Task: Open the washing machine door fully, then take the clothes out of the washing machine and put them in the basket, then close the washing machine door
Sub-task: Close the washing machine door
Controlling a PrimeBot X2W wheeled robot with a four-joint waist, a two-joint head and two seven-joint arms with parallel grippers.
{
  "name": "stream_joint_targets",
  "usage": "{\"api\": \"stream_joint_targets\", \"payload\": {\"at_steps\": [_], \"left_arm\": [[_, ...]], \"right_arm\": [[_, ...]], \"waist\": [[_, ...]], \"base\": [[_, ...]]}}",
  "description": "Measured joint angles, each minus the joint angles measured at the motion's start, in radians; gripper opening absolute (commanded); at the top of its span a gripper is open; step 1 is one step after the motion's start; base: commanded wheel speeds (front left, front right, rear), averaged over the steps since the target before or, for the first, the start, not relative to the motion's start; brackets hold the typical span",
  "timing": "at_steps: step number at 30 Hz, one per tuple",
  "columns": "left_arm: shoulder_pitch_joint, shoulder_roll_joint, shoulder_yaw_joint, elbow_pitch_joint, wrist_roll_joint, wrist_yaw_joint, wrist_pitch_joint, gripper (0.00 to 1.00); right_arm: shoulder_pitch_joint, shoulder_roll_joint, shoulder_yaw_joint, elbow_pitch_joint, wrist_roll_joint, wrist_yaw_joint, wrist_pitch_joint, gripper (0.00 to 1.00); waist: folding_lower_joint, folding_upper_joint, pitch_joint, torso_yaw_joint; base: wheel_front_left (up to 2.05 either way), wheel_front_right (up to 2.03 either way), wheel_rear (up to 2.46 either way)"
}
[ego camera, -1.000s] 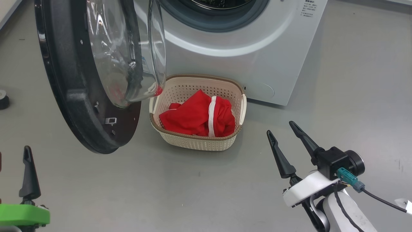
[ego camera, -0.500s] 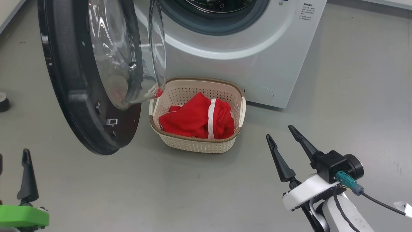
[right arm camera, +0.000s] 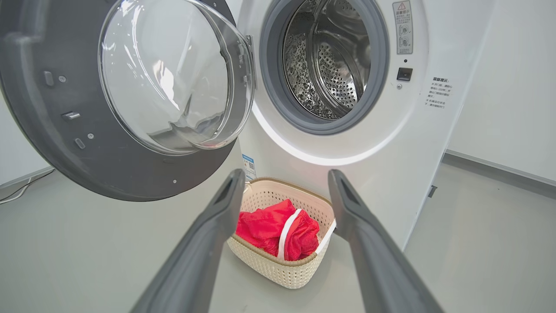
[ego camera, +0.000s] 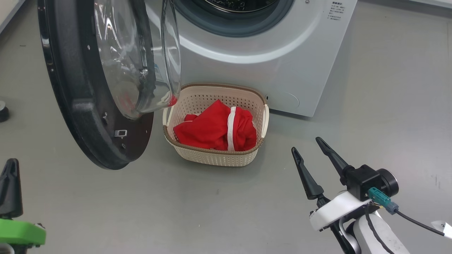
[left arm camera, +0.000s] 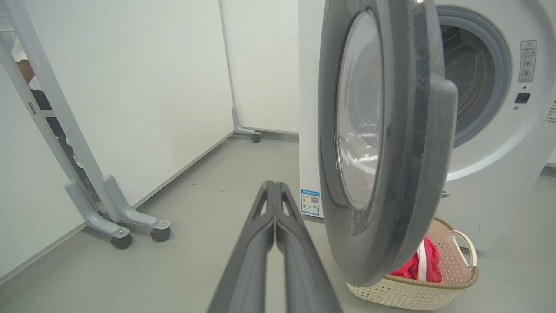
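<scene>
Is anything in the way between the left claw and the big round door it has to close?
Nothing visible is. In the left wrist view the left claw, shut, points toward the outer side of the washing machine door, with just grey floor between them. The basket sits beyond the door, by the washing machine.

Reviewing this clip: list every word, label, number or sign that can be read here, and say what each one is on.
No wording is legible; nothing can be quoted.
On the washer front, grey sticker: warning triangle and pictograms, print too small.
On the washer front, printed block: Chinese characters, too small to read.
On the washer side, blue label: QR code, print too small.
On the right arm's cable, white tag: cut-off mark, unreadable.
</scene>
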Motion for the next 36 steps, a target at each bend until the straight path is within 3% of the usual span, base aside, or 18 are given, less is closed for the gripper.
{"api": "stream_joint_targets", "payload": {"at_steps": [9,15,23,31,36], "left_arm": [[-0.097,0.036,-0.009,-0.002,-0.087,0.000,0.081,0.00],[-0.162,0.009,0.045,0.012,-0.304,0.000,0.202,0.00],[-0.273,-0.115,0.155,0.077,-0.663,0.008,0.406,0.00],[-0.342,-0.173,0.239,0.108,-0.936,0.099,0.603,0.00],[-0.364,-0.191,0.258,0.107,-1.049,0.156,0.713,0.00]], "right_arm": [[0.000,0.000,-0.001,0.000,-0.001,0.000,0.000,1.00],[-0.001,0.002,0.014,-0.001,-0.002,0.000,0.000,1.00],[-0.002,0.001,0.011,-0.001,-0.002,0.000,0.000,1.00],[-0.002,0.002,0.012,-0.001,-0.002,0.000,0.000,1.00],[-0.002,0.002,0.011,-0.001,-0.002,0.000,0.000,1.00]], "waist": [[0.0000,0.0000,0.010,0.000],[0.0000,0.0000,0.019,-0.005],[0.0000,0.0000,0.034,-0.020],[0.0000,0.0000,0.039,-0.031],[0.0000,0.0000,0.039,-0.036]], "base": [[0.00,0.00,0.00],[0.00,0.00,0.00],[0.00,0.00,0.00],[0.00,0.00,0.00],[0.00,0.00,0.00]]}}
